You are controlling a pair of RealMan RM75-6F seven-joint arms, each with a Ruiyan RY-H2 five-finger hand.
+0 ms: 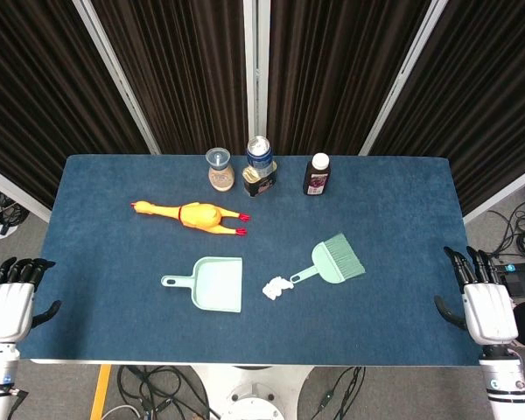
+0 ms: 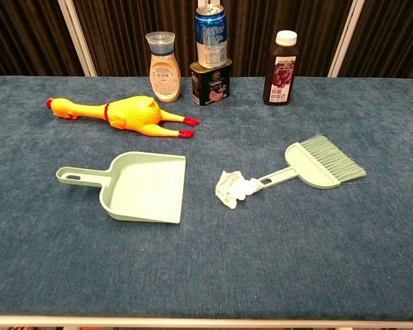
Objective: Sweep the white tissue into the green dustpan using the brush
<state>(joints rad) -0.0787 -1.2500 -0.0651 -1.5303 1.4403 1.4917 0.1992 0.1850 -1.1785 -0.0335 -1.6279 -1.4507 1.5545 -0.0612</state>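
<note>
A crumpled white tissue [image 1: 277, 286] [image 2: 234, 188] lies mid-table, touching the handle tip of a pale green brush [image 1: 334, 261] [image 2: 318, 165] whose bristles point to the right. To the tissue's left lies the green dustpan [image 1: 213, 283] [image 2: 143, 187], its mouth facing the tissue and its handle pointing left. My left hand [image 1: 10, 302] hovers off the table's left front corner, fingers apart and holding nothing. My right hand [image 1: 483, 302] hovers at the right edge, also spread and empty. Neither hand appears in the chest view.
A yellow rubber chicken [image 1: 192, 215] [image 2: 127, 113] lies behind the dustpan. At the back stand a seasoning jar [image 1: 220, 170] [image 2: 162, 67], a blue can on a dark tin [image 1: 260, 167] [image 2: 212, 55] and a dark juice bottle [image 1: 317, 174] [image 2: 281, 67]. Blue cloth covers the table [image 1: 105, 262].
</note>
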